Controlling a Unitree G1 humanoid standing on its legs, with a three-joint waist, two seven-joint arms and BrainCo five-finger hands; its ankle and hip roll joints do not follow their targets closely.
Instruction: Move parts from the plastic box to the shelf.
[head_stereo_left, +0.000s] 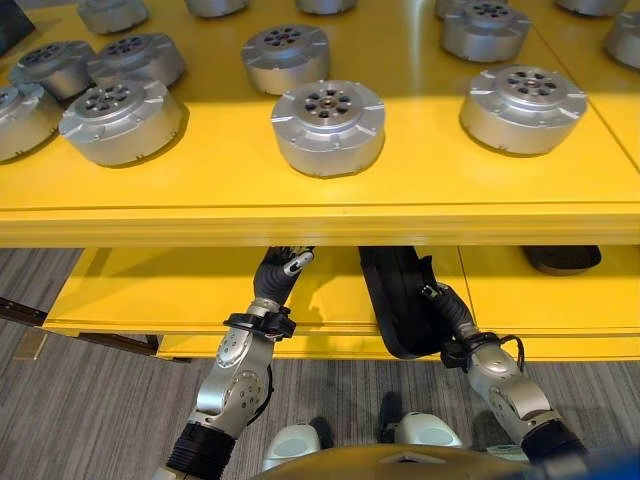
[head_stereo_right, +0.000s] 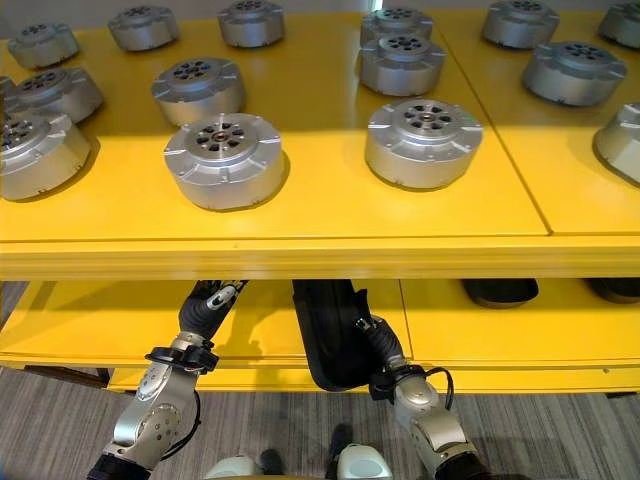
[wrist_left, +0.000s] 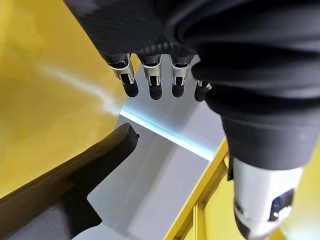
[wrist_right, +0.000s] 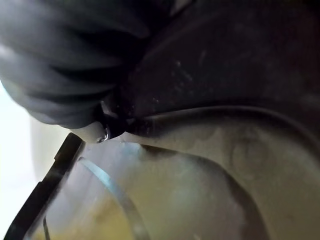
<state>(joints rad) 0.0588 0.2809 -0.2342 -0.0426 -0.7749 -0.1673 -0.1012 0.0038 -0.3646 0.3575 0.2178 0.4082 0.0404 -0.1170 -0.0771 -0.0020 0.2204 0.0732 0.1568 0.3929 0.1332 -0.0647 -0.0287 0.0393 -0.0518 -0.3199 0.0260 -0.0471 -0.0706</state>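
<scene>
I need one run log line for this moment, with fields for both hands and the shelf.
left robot hand: open, empty, under top shelf | right robot hand: at black part, grip unclear | top shelf: silver round parts

Head cams overlook shelf (head_stereo_left: 330, 215); wrist cams close, seemingly beneath.

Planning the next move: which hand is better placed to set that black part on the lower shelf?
Right, probably. The right hand is against the black part over the lower shelf; the left hand is apart from it, fingers straight, holding nothing.
</scene>
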